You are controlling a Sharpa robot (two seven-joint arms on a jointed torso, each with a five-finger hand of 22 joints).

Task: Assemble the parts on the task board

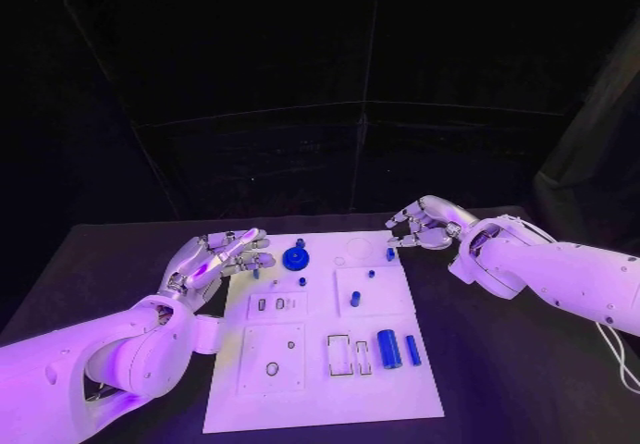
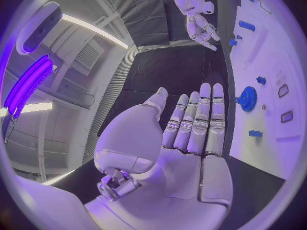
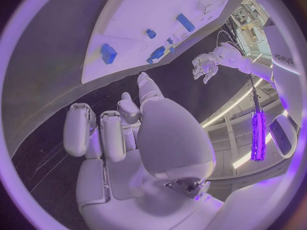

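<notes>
Left robot hand [image 1: 220, 257]: fingers straight and together, holding nothing, at the board's left far edge, beside the gear [image 1: 296, 258].
Right robot hand [image 1: 424, 225]: fingers curled in, nothing visibly held, above the board's far right corner.
Board [image 1: 320, 388]: white, mid tabletop [image 1: 507, 370].
Parts: gear, small pegs, a cylinder [image 1: 388, 349] near the right edge.

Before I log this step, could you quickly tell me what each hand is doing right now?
Left hand: open, fingers straight, holding nothing.
Right hand: fingers curled in, holding nothing.
</notes>
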